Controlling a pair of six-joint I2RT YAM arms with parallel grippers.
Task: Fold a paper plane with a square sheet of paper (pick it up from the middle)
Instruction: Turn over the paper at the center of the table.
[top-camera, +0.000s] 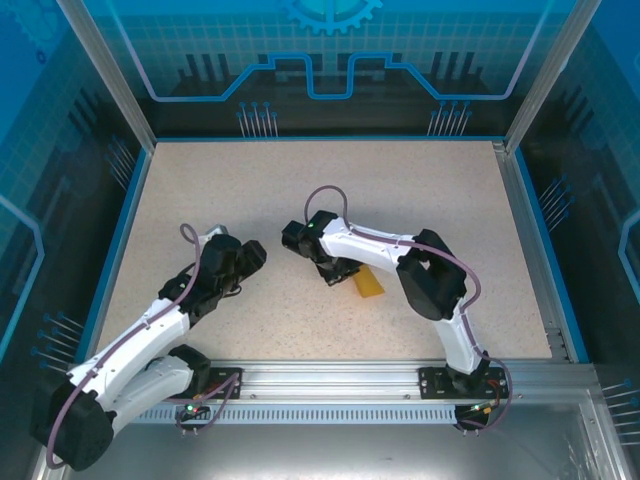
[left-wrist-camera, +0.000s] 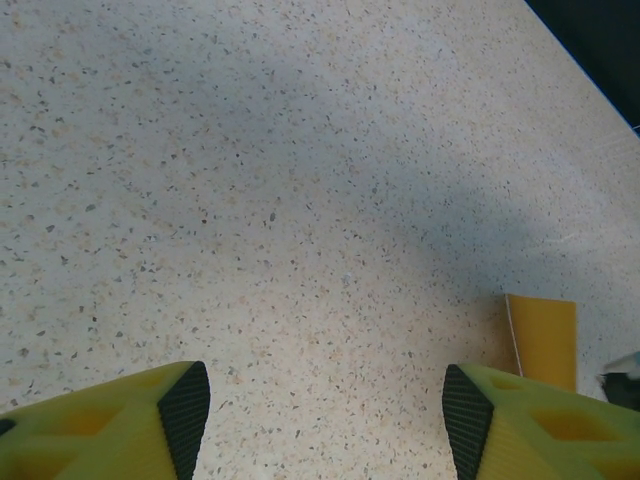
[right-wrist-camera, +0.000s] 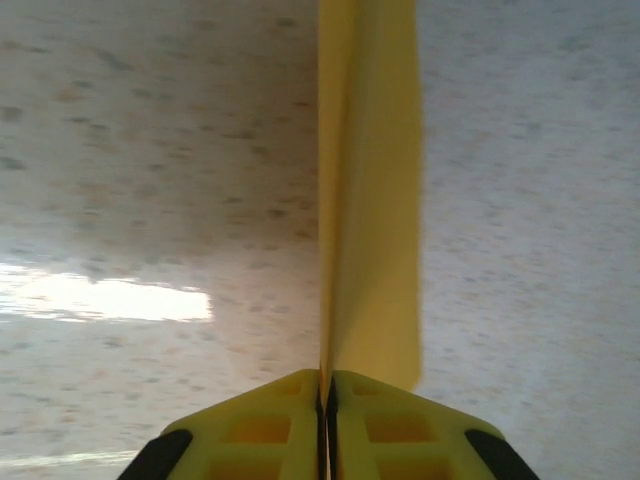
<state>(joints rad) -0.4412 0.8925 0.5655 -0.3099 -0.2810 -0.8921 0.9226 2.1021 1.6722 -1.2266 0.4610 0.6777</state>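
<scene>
- Orange paper (right-wrist-camera: 370, 200): thin, matt, bright orange-yellow. Folded to a long narrow strip with one sharp, straight crease along its length. Runs straight away from the right wrist camera, just above the table.
- Right gripper (right-wrist-camera: 326, 388): closed, fingertips pressed flat together, with the near end of the paper's creased edge caught in the seam between them.
- Fingers (right-wrist-camera: 260, 430): moulded yellow plastic with shallow recessed pockets, and black rubbery patches at the outer corners.
- From the top camera: a small orange wedge just beside the right gripper, near the middle of the table and towards the near edge, partly covered by the right arm (top-camera: 375, 245).
- Left gripper (left-wrist-camera: 325, 420): open, jaws wide apart over bare table, with the same yellow plastic and ribbed black pads (left-wrist-camera: 186, 415).
- From the left wrist camera: a squared-off end of the paper held up off the table near the right-hand fingertip, with a pale thin edge along its left side.
- Table (top-camera: 300, 180): hard, flat, pale beige, finely speckled like stone. Edged in blue, with a ribbed aluminium rail (top-camera: 330, 375) along the near side carrying both arm bases.
- Left arm (top-camera: 140, 340) and right arm: glossy white shells, black joints, and a mauve cable (top-camera: 330, 192) looped along each.
- Walls (top-camera: 480, 60): translucent blue panels printed with angular circuit-style lines, and part of a gear outline (top-camera: 332, 12) at the top of the back panel.
</scene>
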